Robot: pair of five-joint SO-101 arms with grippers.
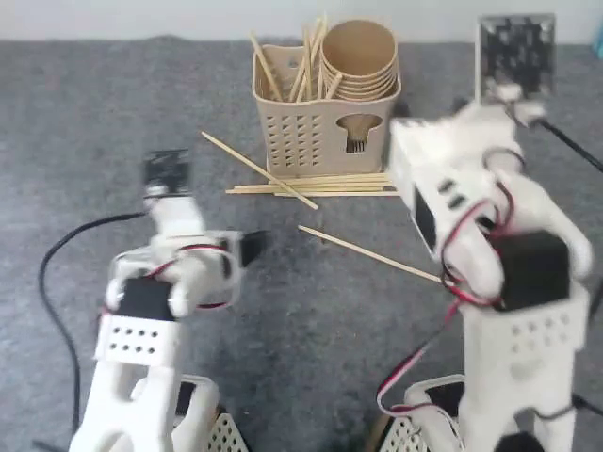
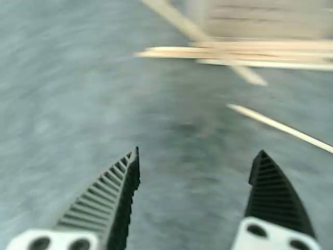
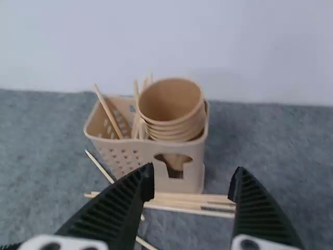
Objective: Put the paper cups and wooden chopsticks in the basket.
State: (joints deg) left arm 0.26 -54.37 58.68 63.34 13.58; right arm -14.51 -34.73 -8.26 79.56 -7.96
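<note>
Where the left arm point(image 1: 179, 273) hangs low over the grey desk point(image 1: 85, 141), we see the left jaws spread wide with nothing between them. One loose chopstick point(image 2: 281, 127) lies flat on the desk ahead of them, past one jaw tip and apart from it. In the high view that same chopstick point(image 1: 367, 252) runs slantwise between the two arms, with its nearer end close to the left jaws.

Farther off lies a bundle of chopsticks point(image 2: 234, 54), flat along the foot of the basket point(image 1: 325, 122). A single slanting chopstick point(image 1: 259, 169) crosses one end of the bundle.

We find the right jaws spread as well and holding nothing. The right arm point(image 1: 471, 207) stands just beside the basket. Its wrist view faces the basket point(image 3: 125, 151) head-on, and the basket's front wall and the bundle point(image 3: 187, 202) show in the gap between the jaw tips, well beyond them.

The paper cups point(image 3: 171, 107) sit nested in one stack, tilted, inside the basket at the end nearer the right arm. Several more chopsticks point(image 1: 301, 71) stand leaning in the rest of the basket, their ends poking above the rim.

Each arm carries a small dark camera board, one by the left arm and one behind the right arm point(image 1: 515, 52). The details on both are too blurred for us to make out.
</note>
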